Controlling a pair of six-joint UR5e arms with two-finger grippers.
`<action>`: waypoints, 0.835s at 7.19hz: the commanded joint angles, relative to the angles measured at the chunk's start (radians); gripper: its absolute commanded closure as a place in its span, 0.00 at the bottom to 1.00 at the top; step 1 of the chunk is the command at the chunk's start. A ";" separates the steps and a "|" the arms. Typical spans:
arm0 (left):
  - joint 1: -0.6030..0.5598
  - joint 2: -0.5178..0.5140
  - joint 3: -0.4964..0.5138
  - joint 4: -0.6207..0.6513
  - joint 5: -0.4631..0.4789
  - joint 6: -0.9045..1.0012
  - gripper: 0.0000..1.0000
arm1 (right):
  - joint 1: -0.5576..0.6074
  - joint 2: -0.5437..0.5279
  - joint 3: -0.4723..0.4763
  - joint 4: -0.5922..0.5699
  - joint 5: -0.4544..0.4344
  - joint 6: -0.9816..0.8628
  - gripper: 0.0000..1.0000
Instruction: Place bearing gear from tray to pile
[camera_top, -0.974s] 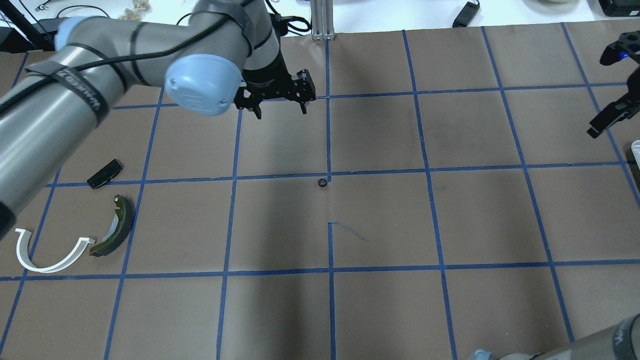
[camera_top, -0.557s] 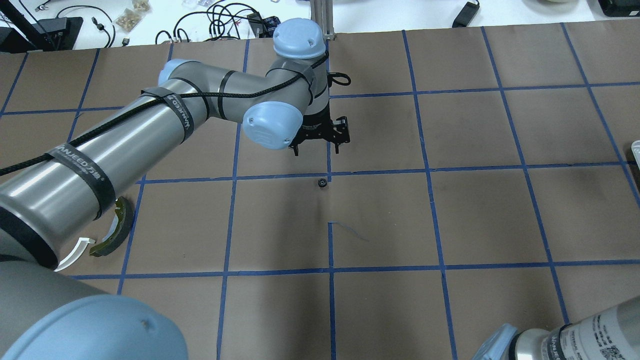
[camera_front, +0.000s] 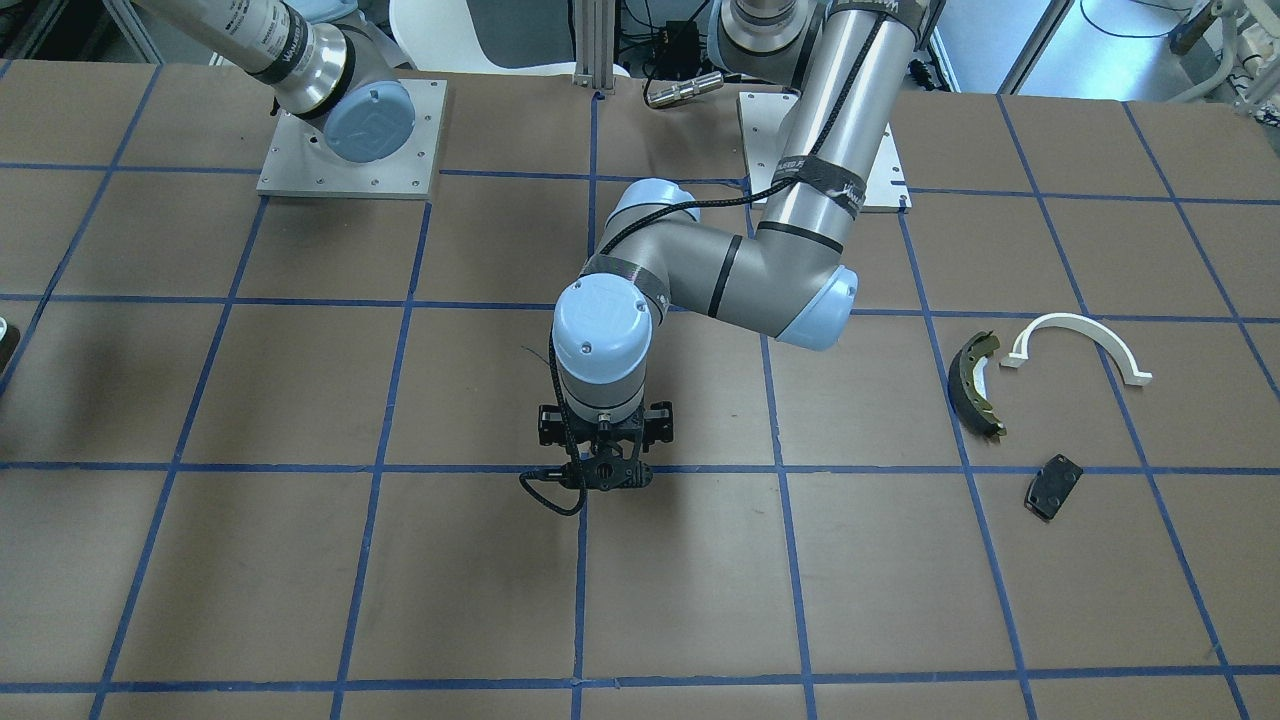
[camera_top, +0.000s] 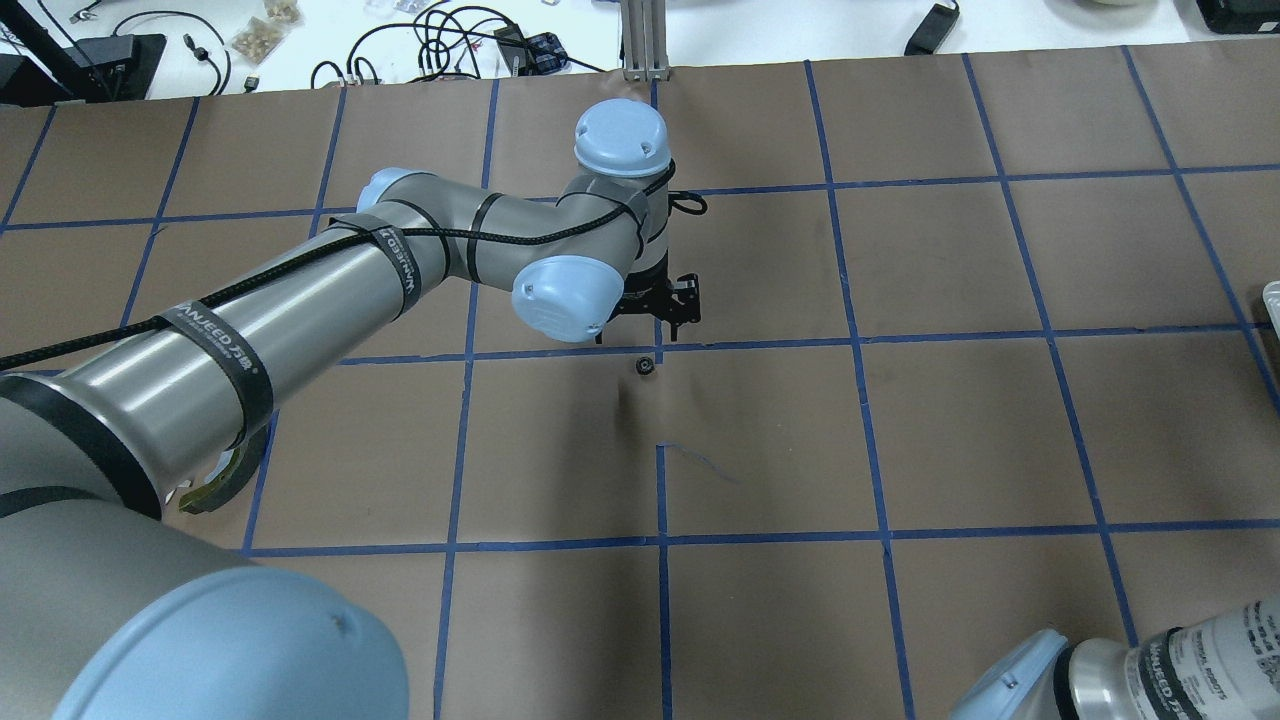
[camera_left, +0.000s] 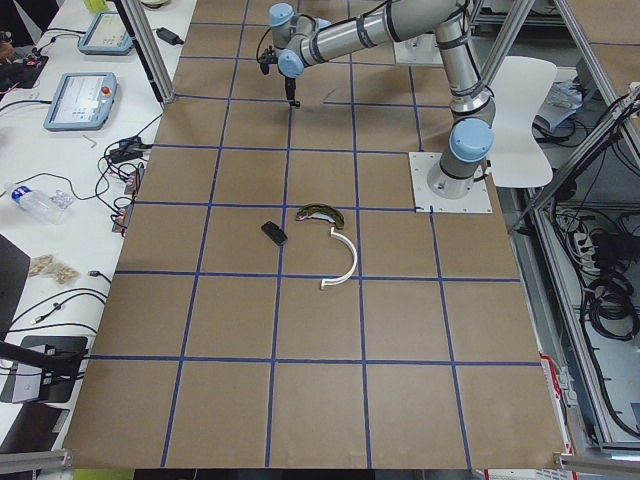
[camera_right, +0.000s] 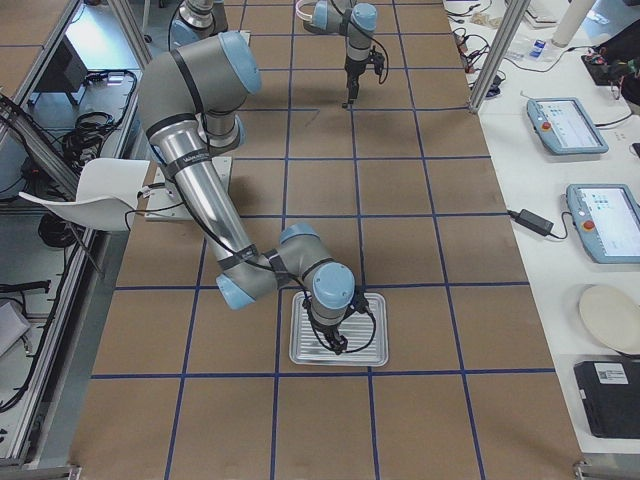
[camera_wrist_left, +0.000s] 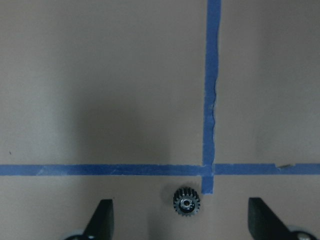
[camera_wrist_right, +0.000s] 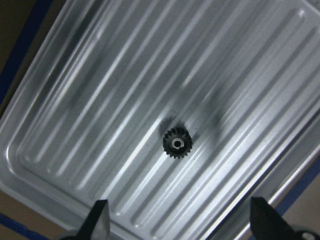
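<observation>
A small black bearing gear (camera_top: 646, 364) lies on the brown paper at a blue tape crossing in the table's middle. My left gripper (camera_top: 640, 335) hangs just above it, open and empty. The left wrist view shows that gear (camera_wrist_left: 186, 202) between the spread fingers (camera_wrist_left: 102, 220). A second gear (camera_wrist_right: 177, 144) lies in the ribbed metal tray (camera_wrist_right: 60, 150). My right gripper (camera_right: 335, 345) is open and empty above the tray (camera_right: 370, 352). The pile sits apart: a dark olive brake shoe (camera_front: 975, 384), a white arc (camera_front: 1080, 340) and a black plate (camera_front: 1053, 486).
My left arm's long link hides most of the pile in the overhead view. An aluminium post (camera_top: 645, 40) stands at the table's far edge. The arms' base plates (camera_front: 350, 140) sit on the robot's side. A side bench holds tablets (camera_right: 565, 125).
My left arm has lowered near the table's middle, with its open gripper now close over the gear. My right gripper has left the overhead view.
</observation>
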 joint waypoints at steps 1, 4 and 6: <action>-0.001 -0.008 -0.020 0.006 -0.008 -0.026 0.21 | 0.018 0.027 -0.007 -0.001 0.001 0.070 0.02; -0.001 -0.033 -0.020 0.024 -0.010 -0.037 0.30 | 0.030 0.028 -0.005 -0.004 0.041 0.078 0.04; -0.001 -0.045 -0.020 0.030 -0.010 -0.037 0.42 | 0.030 0.030 -0.005 -0.004 0.044 0.066 0.04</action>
